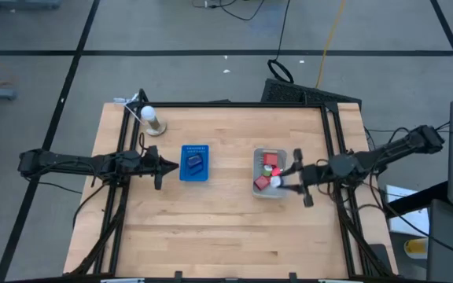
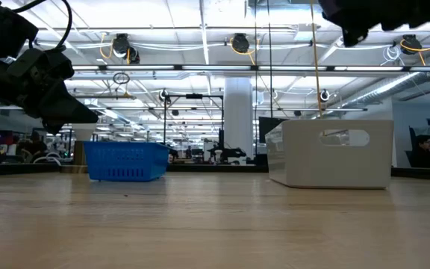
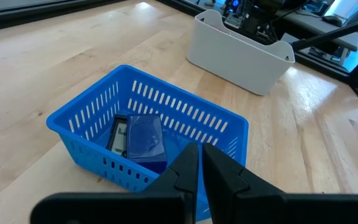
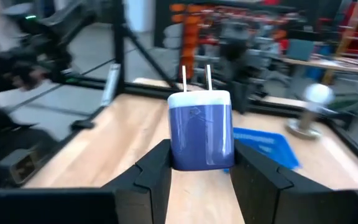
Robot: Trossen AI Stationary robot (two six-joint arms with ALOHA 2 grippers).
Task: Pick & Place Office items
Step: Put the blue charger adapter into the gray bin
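Observation:
A blue slotted tray (image 1: pixel 194 163) left of the table's middle holds a dark blue block (image 3: pixel 146 135) and a dark flat piece (image 3: pixel 118 135). A pale grey bin (image 1: pixel 269 174) right of the middle holds red (image 1: pixel 270 159) and other small pieces. My left gripper (image 3: pixel 201 167) hovers shut, holding nothing, at the tray's left side (image 1: pixel 163 166). My right gripper (image 1: pixel 288 179) is above the bin's right side, shut on a blue block with a white end and two metal prongs (image 4: pixel 201 134). My right gripper pinches the blue pronged block by its two opposite sides (image 4: pixel 178 146) between its two fingers. The fingers run about level, pointing toward the table's left. The block is lifted clear, and its white end and prongs (image 4: pixel 196 78) point up.
A white ball on a round stand (image 1: pixel 149 118) sits near the far left corner. Black frame rails run along the table's left (image 1: pixel 120 149) and right (image 1: pixel 338 149) sides. Bare wood lies between tray and bin and along the near half.

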